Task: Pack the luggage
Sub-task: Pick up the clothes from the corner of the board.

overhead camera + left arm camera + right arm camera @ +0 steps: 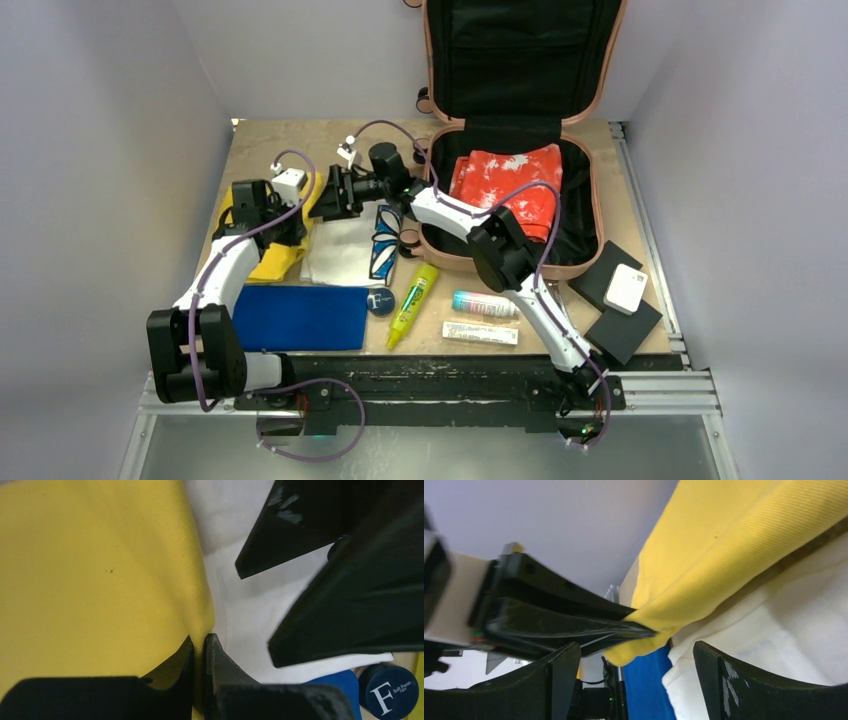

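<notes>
The salmon-pink suitcase (598, 200) lies open at the back right, its lid leaning on the wall, with a red-and-white garment (510, 180) inside. My left gripper (292, 224) is shut on the edge of a yellow cloth (275, 262); the left wrist view shows its jaws (199, 641) pinching the yellow fabric (100, 570) beside a white cloth (245, 610). My right gripper (325, 195) is open and empty just above both cloths. In the right wrist view it (636, 652) faces the pinched yellow corner (724, 545) and the white cloth (784, 630).
A blue folded cloth (300, 317), a round dark tin (380, 301), a yellow-green tube (412, 303), a small tube (485, 303) and a flat box (480, 333) lie along the front. Black square pads (620, 325) with a white box (626, 288) sit at the right. Walls close in on three sides.
</notes>
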`<state>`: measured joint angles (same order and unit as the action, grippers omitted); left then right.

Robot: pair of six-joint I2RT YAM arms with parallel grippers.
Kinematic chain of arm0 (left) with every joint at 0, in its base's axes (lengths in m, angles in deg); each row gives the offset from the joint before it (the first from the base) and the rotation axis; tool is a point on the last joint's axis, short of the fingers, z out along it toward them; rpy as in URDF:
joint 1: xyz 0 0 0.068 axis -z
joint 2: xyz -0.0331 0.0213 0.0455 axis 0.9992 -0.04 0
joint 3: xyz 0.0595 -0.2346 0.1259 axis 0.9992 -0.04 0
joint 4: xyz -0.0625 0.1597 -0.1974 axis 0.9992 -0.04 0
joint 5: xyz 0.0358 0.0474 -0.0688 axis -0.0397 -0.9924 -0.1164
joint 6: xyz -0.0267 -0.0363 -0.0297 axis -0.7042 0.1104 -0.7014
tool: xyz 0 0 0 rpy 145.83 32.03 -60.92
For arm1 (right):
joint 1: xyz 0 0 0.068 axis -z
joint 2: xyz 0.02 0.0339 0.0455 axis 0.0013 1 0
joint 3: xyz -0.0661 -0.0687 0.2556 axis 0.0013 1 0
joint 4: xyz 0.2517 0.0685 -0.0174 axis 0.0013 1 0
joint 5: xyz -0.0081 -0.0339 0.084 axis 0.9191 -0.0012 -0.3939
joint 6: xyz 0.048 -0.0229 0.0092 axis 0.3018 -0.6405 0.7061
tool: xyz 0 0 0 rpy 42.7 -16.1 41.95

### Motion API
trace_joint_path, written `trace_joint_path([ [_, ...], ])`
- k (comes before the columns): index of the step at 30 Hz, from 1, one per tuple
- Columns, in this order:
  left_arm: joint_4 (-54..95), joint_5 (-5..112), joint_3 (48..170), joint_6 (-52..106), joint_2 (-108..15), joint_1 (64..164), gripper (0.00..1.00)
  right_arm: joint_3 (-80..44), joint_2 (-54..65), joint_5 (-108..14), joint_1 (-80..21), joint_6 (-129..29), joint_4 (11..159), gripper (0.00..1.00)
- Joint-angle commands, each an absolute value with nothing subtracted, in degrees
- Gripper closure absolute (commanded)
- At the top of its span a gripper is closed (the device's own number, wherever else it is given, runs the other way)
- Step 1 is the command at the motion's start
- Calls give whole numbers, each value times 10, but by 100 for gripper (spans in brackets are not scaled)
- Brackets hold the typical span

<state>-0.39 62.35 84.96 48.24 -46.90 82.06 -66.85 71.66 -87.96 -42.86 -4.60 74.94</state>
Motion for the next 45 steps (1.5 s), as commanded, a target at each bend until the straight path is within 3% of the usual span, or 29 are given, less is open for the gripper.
trace_joint_path([
  [1, 22, 693, 863, 475, -435, 820, 100, -673, 745, -884, -436, -27, 730, 13],
  [8, 16, 727, 856, 480, -415, 821, 100, -672, 759, -879, -439, -2, 730, 11],
  [22, -2, 741, 842, 495, -421, 828, 100, -575, 723, -971, -417, 168, 512, 1],
  [32, 2, 747, 835, 497, -411, 870, 100, -622, 737, -906, -423, 91, 650, 1],
  [41, 2, 731, 839, 496, -428, 918, 100, -640, 751, -896, -422, 105, 660, 1],
  [42, 1, 735, 840, 496, -430, 920, 99, -641, 753, -894, -422, 105, 662, 1],
  [43, -1, 740, 842, 497, -432, 921, 91, -641, 756, -893, -421, 106, 662, 1],
  [45, -10, 759, 845, 504, -434, 921, 57, -642, 760, -887, -422, 104, 665, 1],
])
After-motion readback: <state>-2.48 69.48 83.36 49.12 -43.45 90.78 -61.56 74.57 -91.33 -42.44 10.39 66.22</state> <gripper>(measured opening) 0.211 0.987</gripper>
